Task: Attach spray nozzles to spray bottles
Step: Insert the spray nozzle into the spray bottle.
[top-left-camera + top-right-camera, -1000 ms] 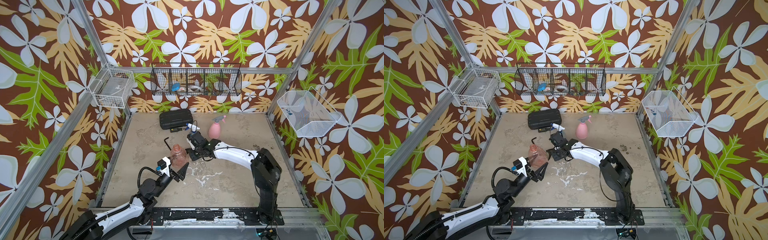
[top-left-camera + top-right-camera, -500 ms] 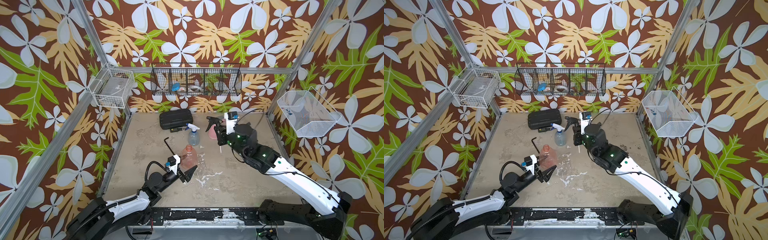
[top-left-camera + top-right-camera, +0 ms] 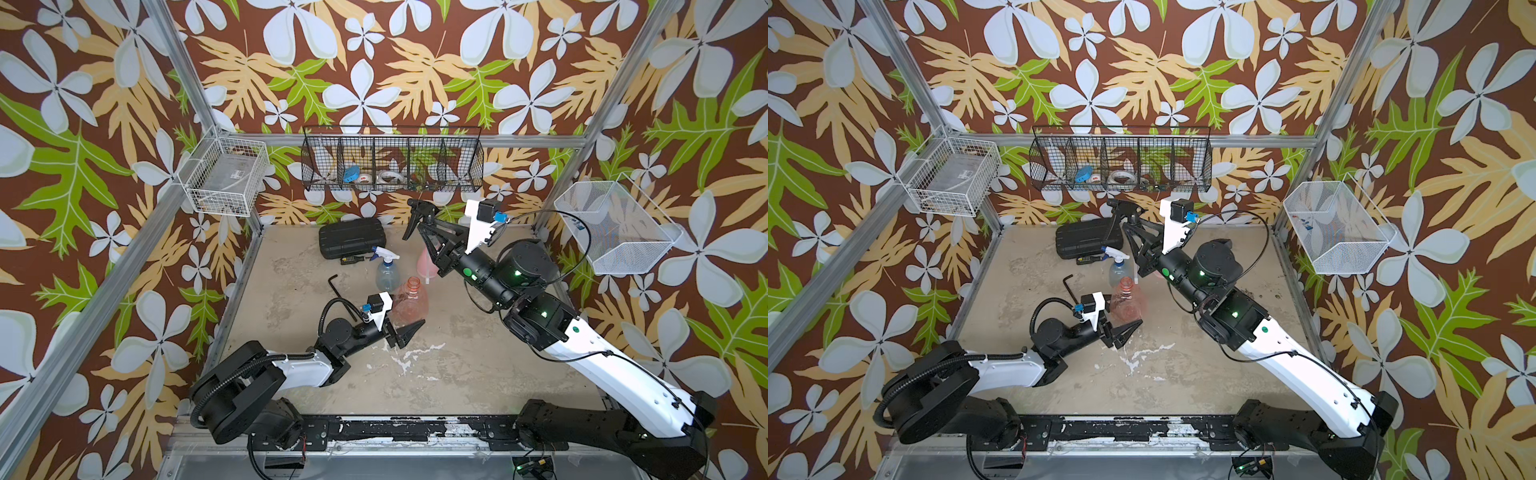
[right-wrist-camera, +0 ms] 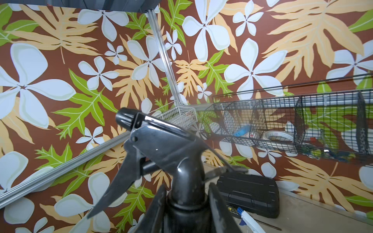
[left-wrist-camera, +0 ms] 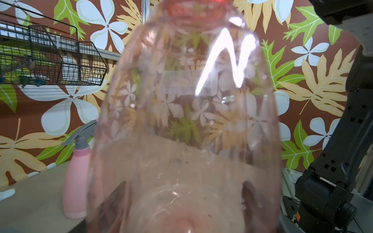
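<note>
**Black nozzle up high, orange bottle bare-necked down low**

So the black spray nozzle (image 3: 415,212) is pinched at its collar by the right gripper (image 3: 426,226). The jaws are closed down narrow on it, and it's held up off the table (image 3: 457,365), high above its middle. The right wrist view shows it best: the trigger hangs down and there's a finger (image 4: 159,209) on either side of the collar.

The orange bottle (image 3: 411,301) is near the middle of the table, neck open with nothing on it. The left gripper (image 3: 405,322) has it by the lower body, jaws spread fairly wide around it. In the left wrist view the bottle fills about the middle half of the frame, top to bottom. Can't tell if its base is actually touching the table.

The other two are already capped. The clear bluish bottle (image 3: 387,275), with the white and blue nozzle (image 3: 381,252) on it, stands just behind the orange one. The pink bottle (image 3: 424,264) is beside that, half hidden by the right gripper in a top view. The left wrist view shows its grey nozzle (image 5: 80,135) on.

Further out, there's a black case (image 3: 352,237) at the back of the table, and a hex key (image 3: 334,284) lying flat, off to the left arm's side of the bottles. A black wire basket (image 3: 392,164) hangs on the back wall.
</note>
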